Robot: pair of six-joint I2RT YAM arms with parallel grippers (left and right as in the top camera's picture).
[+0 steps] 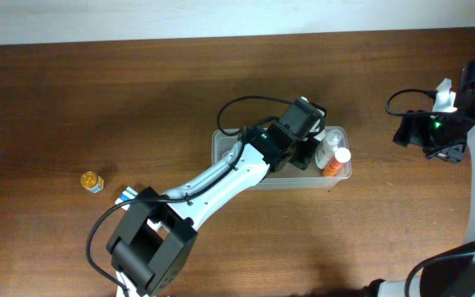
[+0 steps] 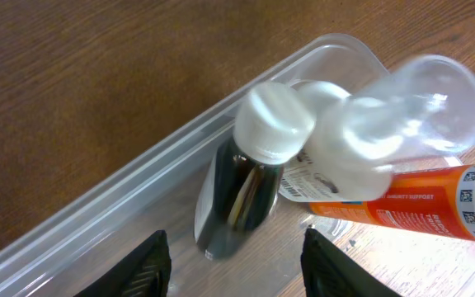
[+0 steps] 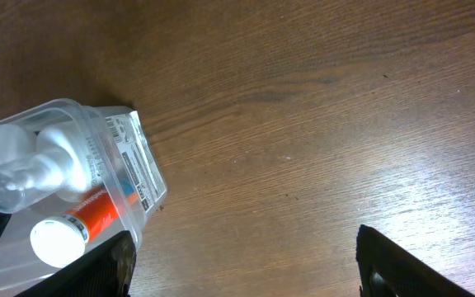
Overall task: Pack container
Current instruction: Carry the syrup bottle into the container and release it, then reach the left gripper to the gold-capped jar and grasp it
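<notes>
The clear plastic container (image 1: 224, 150) sits at the table's middle and also shows in the left wrist view (image 2: 130, 190) and the right wrist view (image 3: 143, 177). Inside it lie an orange tube with a white cap (image 1: 336, 162) (image 2: 411, 206) (image 3: 77, 223), a clear white bottle (image 1: 330, 142) (image 2: 386, 132) (image 3: 31, 161) and a dark bottle with a white cap (image 2: 250, 177). My left gripper (image 2: 235, 264) is open over the container, at the dark bottle, holding nothing. My right gripper (image 3: 246, 268) is open and empty over bare table to the right of the container.
A small round yellow jar (image 1: 91, 181) stands on the table at the far left. A small striped item (image 1: 127, 193) lies beside the left arm's base. The right arm (image 1: 444, 124) hovers at the right edge.
</notes>
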